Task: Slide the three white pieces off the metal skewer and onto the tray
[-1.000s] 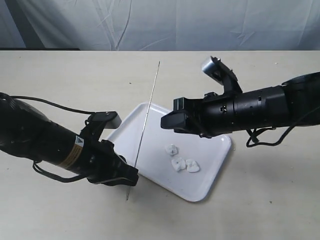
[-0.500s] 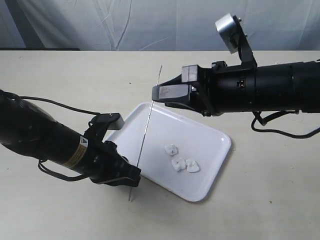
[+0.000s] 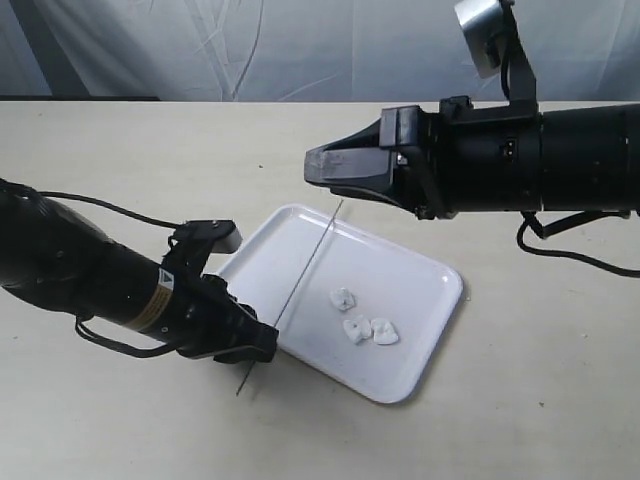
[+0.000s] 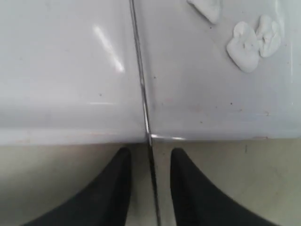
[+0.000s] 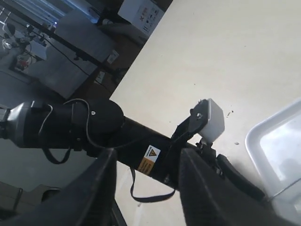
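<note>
Exterior view: the white tray (image 3: 410, 270) is lying near the middle of the worktop (image 3: 120, 160), turned at an angle to its edges. The three white pieces (image 3: 358, 320) are sitting loose on the tray, close together, toward the rim facing the near edge. The metal skewer (image 3: 305, 270) is running bare across the tray, from the far long rim to just past the near one. There it is passing through the left gripper (image 3: 250, 345), which is lying low on the worktop just beside the tray. The right gripper (image 3: 330, 168) is hanging above the tray's far rim, toward the worktop's far edge.

Left wrist view: the left gripper's fingers (image 4: 113, 188) are standing slightly apart. The skewer (image 4: 141, 84) is running between them, with a strip of worktop showing on each side, and crossing the tray's rim (image 4: 70, 136). The pieces (image 4: 247, 44) are lying off to one side.

Right wrist view: the right gripper (image 5: 146, 157) is partly open and holding nothing. Between its fingers (image 5: 101, 188) the left arm (image 5: 94, 122) is showing, with a corner of the tray (image 5: 256, 134) beside it.
</note>
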